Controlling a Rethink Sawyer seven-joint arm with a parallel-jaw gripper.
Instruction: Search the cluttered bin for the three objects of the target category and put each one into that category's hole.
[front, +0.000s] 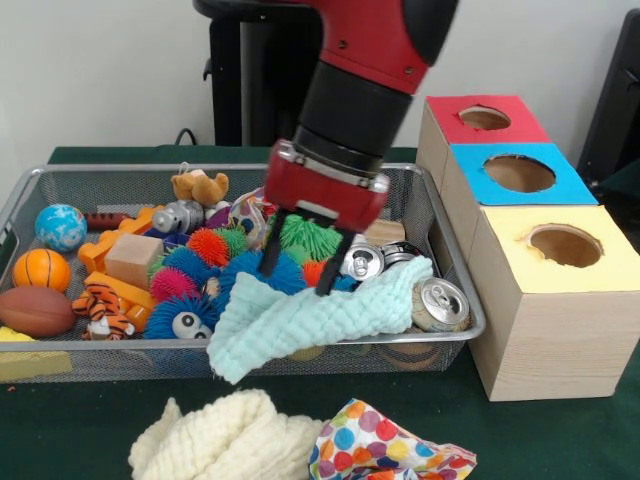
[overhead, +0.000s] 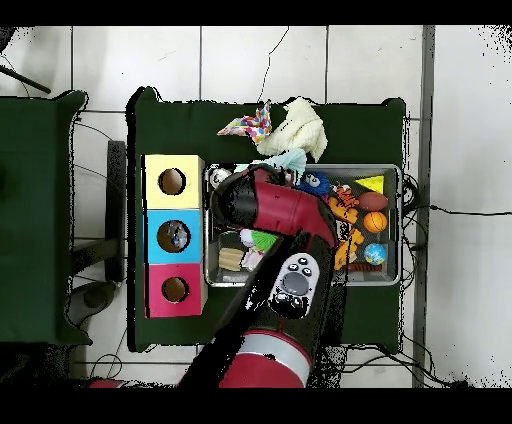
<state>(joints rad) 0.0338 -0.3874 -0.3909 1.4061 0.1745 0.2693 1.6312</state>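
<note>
The wire mesh bin (front: 120, 345) is packed with toys, balls, cans and cloths; it also shows in the overhead view (overhead: 398, 230). My gripper (front: 300, 270) is open and hangs low over the bin's middle front. Its fingertips (front: 270, 262) reach the top edge of a mint cloth (front: 320, 320) that drapes over the front rim. Blue and orange spiky balls show between the fingers. Two silver cans (front: 440, 302) (front: 362, 262) lie just right of the gripper. Three boxes with holes stand beside the bin: red (front: 450, 125), blue (front: 470, 185), yellow (front: 510, 255). In the overhead view my arm (overhead: 270, 210) hides the gripper.
A cream cloth (front: 220, 435) and a polka-dot cloth (front: 385, 450) lie on the green table in front of the bin. A basketball (front: 41, 270), a football (front: 35, 312), a globe ball (front: 60, 227), a tiger toy (front: 103, 310) and a teddy bear (front: 198, 186) fill the bin's left part.
</note>
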